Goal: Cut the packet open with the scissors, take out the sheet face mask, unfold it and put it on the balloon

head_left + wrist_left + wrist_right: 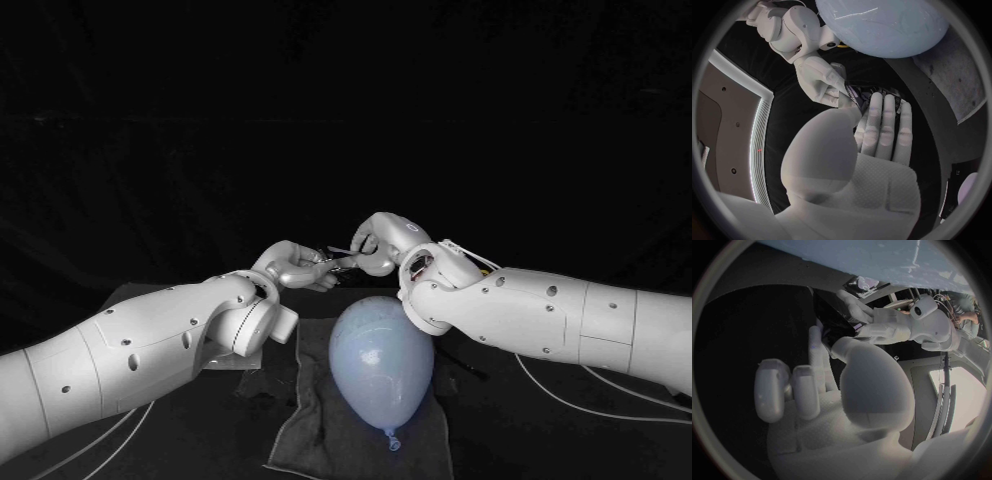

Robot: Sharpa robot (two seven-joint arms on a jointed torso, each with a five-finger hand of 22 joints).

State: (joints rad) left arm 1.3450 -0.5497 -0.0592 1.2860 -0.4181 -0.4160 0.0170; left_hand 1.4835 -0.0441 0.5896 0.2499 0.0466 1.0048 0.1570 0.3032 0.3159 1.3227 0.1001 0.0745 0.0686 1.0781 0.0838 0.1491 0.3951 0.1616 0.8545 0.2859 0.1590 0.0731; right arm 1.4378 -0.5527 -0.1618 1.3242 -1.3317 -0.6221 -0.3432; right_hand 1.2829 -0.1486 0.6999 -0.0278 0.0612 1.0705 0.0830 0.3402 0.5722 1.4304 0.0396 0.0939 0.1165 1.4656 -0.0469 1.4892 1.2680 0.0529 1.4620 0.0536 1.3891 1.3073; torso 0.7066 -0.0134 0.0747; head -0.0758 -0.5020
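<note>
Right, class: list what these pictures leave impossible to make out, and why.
Packet: cut or sealed, unclear; left hand and right hand cover it in the left wrist view, too small in the head view.
Balloon: one side hidden behind the right arm, head view.
Cloth: far end hidden under the balloon, head view.

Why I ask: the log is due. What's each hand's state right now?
Left hand: holding the packet at its fingertips.
Right hand: pinching the same packet's edge.
</note>
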